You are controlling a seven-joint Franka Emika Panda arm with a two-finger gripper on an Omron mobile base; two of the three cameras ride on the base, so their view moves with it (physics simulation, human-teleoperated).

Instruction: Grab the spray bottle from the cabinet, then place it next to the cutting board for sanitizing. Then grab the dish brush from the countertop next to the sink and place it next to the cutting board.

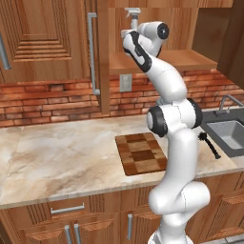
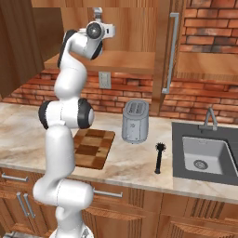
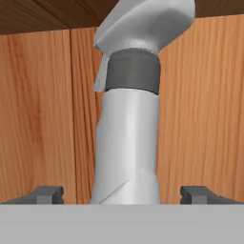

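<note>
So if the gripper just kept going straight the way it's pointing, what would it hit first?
The spray bottle: in the hand view it stands dead centre between the two open fingertips, with the cabinet back wall behind it. How much gap remains is hard to judge, but it looks small.

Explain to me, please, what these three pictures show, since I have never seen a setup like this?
It is a rendered kitchen with a white robot arm on a mobile base. Two pictures come from cameras on that base, behind the arm to its left and right. The third looks along the gripper itself.

The arm reaches up into the open wooden cabinet, where the pale spray bottle stands between the open jaws, not yet clamped.

On the marbled countertop lie a checkered cutting board, a black dish brush beside the sink, and a toaster.
</note>
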